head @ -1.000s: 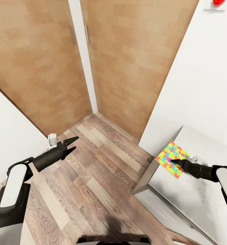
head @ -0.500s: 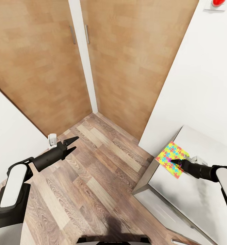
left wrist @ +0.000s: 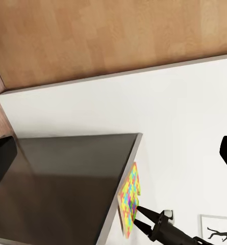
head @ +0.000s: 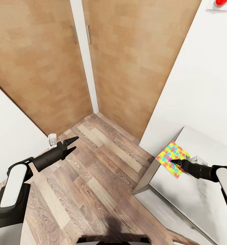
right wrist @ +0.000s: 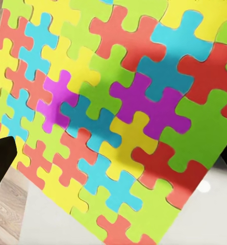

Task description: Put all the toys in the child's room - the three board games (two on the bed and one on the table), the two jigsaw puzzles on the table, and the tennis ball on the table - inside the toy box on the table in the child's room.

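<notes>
A jigsaw puzzle, a flat sheet of yellow, green, blue, red and purple pieces, is held tilted above the left edge of the table. My right gripper holds the sheet, one finger over it and the other behind it. The puzzle is very close in the right wrist view, held between the fingers. In the left wrist view the puzzle shows edge-on beside the right gripper. My left gripper hangs open and empty over the floor, far left of the table.
Two tall wooden doors with slim handles fill the corner ahead, split by a white post. White walls close in on both sides. A small white fitting sits low on the left wall. Wood-plank floor lies between the arms.
The whole picture has shifted slightly, so the camera moved a little. Both arms and the puzzle keep their places.
</notes>
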